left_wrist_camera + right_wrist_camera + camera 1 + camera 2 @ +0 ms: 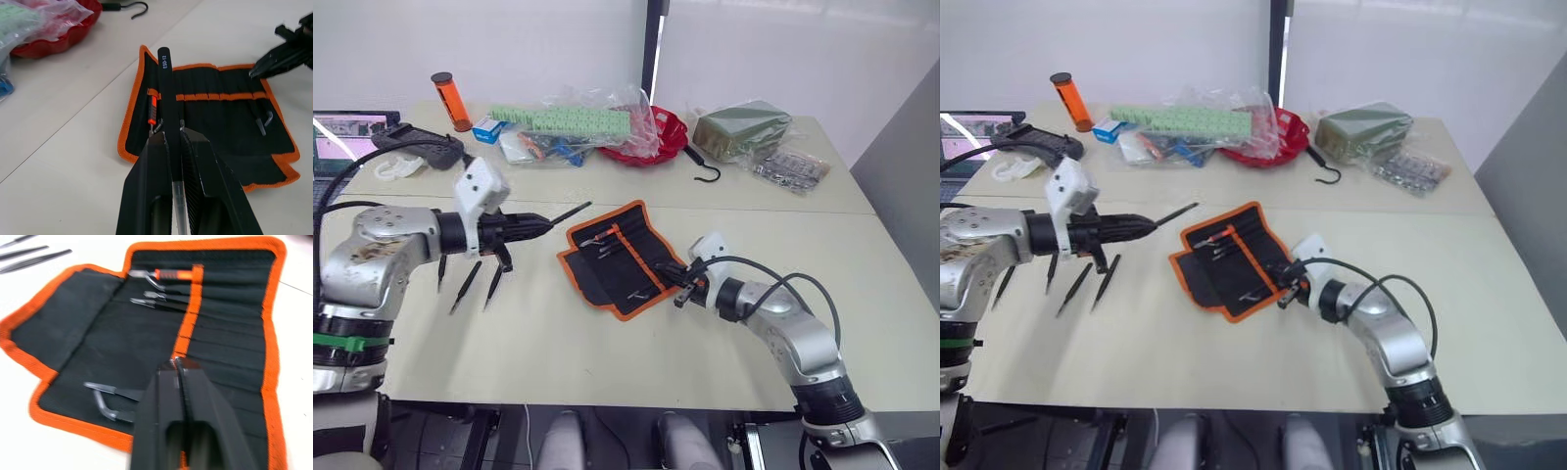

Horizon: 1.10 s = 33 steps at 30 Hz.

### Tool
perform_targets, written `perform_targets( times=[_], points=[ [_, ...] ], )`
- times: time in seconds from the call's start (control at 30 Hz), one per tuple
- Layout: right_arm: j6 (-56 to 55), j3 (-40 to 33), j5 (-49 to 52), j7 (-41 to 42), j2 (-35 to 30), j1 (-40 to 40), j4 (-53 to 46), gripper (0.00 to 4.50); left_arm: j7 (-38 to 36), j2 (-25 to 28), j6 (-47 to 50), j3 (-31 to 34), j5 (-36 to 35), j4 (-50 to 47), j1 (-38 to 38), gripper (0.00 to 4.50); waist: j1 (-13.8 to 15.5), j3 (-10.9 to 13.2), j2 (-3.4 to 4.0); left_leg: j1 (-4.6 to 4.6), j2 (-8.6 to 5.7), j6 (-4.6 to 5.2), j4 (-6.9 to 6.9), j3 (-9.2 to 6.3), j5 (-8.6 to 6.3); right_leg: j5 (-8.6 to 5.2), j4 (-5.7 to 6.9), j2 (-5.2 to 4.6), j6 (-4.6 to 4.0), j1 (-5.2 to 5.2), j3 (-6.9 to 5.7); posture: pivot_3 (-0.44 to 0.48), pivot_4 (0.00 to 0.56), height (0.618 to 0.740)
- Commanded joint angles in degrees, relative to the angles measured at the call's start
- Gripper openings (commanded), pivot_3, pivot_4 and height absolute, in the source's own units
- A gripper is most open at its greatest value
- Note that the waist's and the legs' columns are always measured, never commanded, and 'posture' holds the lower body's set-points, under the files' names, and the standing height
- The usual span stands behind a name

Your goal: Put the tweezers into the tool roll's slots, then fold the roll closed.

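The tool roll (619, 257) lies unfolded on the middle of the table, its black inner face with orange trim turned up. Its slots (230, 328) run in rows, and a few hold tools, one with an orange handle (172, 274). My left gripper (533, 223) hovers just left of the roll, shut on one black tweezers (165, 83) that points at the roll's far left corner. More loose tweezers (466, 286) lie on the table under that arm. At the roll's right edge my right gripper (683, 290) is shut, its tips over the orange strip (188, 313).
Along the far side stand an orange tube (451, 100), plastic bags (570, 125), a red bowl (658, 137), a black hook (705, 166) and a dark green bag (741, 127). A laptop (347, 132) and a black controller (416, 147) sit at the far left.
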Motion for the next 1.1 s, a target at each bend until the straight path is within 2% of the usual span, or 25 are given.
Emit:
perform_targets(
  times=[0.03,0.27,0.67,0.9,1.1],
  points=[
    [-2.46,-0.73,-0.64,-0.77,1.16,0.6,-0.17,0.01,-1.76,-0.9,-0.95,-1.49,1.36,0.28,-2.66,0.0,0.13,0.0,0.0,0.0,0.0,0.0,0.0,0.0,0.0,0.0,0.0,0.0,0.0,0.0,0.0,0.0,0.15,0.738],
    [-5.45,0.08,-2.82,-2.21,3.89,4.57,2.28,0.01,-4.71,-4.16,-6.75,-6.59,7.15,5.71,-7.1,0.0,0.58,0.0,0.0,-0.04,-0.02,0.0,0.06,0.0,0.0,0.0,-0.01,0.0,0.01,0.03,0.01,0.0,0.15,0.738],
    [-9.22,-0.42,-4.26,-3.84,6.88,7.1,6.03,0.01,-7.33,-6.93,-10.91,-9.96,13.59,11.83,-10.39,0.0,0.48,0.0,0.0,-0.01,-0.01,0.0,0.09,-0.02,0.0,0.0,0.01,0.01,0.01,0.07,0.0,0.0,0.15,0.738],
    [-8.15,0.89,-5.52,-4.12,6.7,7.52,6.89,0.01,-8.72,-10.23,-7.67,-15.47,17.9,12.36,-12.21,0.0,0.48,-0.01,0.0,0.01,-0.01,0.01,0.15,-0.03,0.0,0.0,0.01,0.01,0.01,0.13,0.01,0.0,0.15,0.738],
    [-9.37,1.35,-6.11,-4.22,7.02,7.39,7.16,0.01,-5.92,-15.24,1.2,-18.05,20.25,15.07,-15.98,0.0,0.47,-0.01,0.0,0.0,-0.02,0.01,0.21,-0.07,0.01,-0.01,0.03,0.04,0.02,0.15,0.0,0.0,0.15,0.738]
  ],
)
